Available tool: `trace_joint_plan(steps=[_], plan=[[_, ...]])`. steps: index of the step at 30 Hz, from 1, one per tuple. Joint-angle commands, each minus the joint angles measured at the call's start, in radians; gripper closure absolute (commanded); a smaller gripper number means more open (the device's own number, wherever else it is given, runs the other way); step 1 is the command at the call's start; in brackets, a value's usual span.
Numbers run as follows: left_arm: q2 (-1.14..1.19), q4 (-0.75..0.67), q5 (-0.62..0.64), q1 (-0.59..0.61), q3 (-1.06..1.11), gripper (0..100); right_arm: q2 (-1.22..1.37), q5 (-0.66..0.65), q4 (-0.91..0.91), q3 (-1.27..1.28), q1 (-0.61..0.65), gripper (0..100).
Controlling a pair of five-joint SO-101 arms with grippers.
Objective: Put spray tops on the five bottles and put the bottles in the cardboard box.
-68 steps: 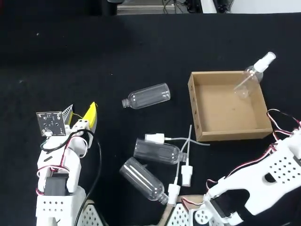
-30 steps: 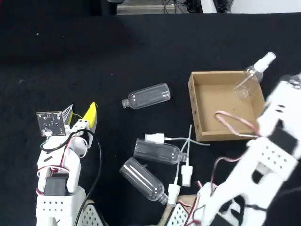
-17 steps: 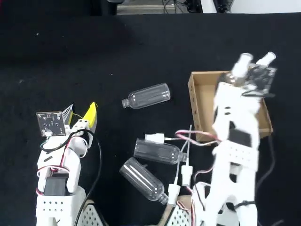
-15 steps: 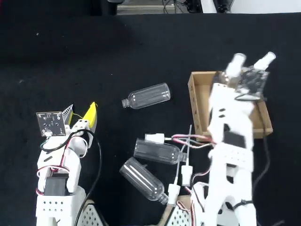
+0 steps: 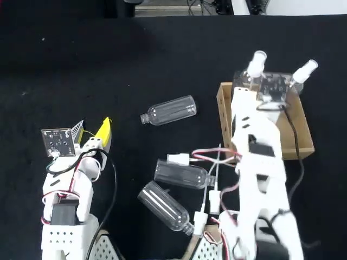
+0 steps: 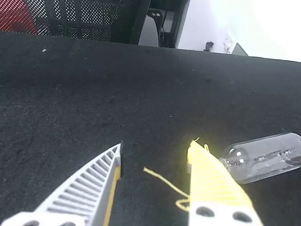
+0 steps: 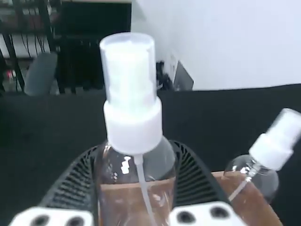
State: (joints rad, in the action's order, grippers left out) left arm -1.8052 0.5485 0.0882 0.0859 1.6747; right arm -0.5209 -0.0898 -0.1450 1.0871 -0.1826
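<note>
At the near left of the bench (image 5: pixel 162 49), the left jaws rest apart and empty. Right of them, mid-bench, lies an open bottle (image 5: pixel 169 110) (image 6: pixel 263 157). Nearer lie two more topless bottles (image 5: pixel 181 174) (image 5: pixel 165 205) with three loose spray tops (image 5: pixel 179 159) (image 5: pixel 214 201) (image 5: pixel 200 221) beside them. The right jaws are clamped on a spray-topped bottle (image 5: pixel 256 60) (image 7: pixel 129 117) over the far edge of the cardboard box (image 5: pixel 223 108). Another topped bottle (image 5: pixel 301 73) (image 7: pixel 263 155) leans in the box's far right corner.
</note>
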Motion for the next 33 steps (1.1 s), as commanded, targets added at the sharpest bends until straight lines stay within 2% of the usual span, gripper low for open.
trace_joint_plan(steps=[1,5,16,33], plan=[[-0.015,0.005,0.005,0.013,0.024,79,0.111,-0.02,-0.029,-0.131,-0.005,98.8],[-0.015,0.005,0.003,0.013,0.024,79,0.2,-0.02,-0.04,-0.154,0.0,98.8],[-0.015,0.005,0.003,0.013,0.024,79,0.401,-0.021,-0.31,-0.156,-0.006,98.7],[-0.015,0.005,0.003,0.013,0.024,79,0.512,-0.021,-0.315,-0.157,0.002,98.6]])
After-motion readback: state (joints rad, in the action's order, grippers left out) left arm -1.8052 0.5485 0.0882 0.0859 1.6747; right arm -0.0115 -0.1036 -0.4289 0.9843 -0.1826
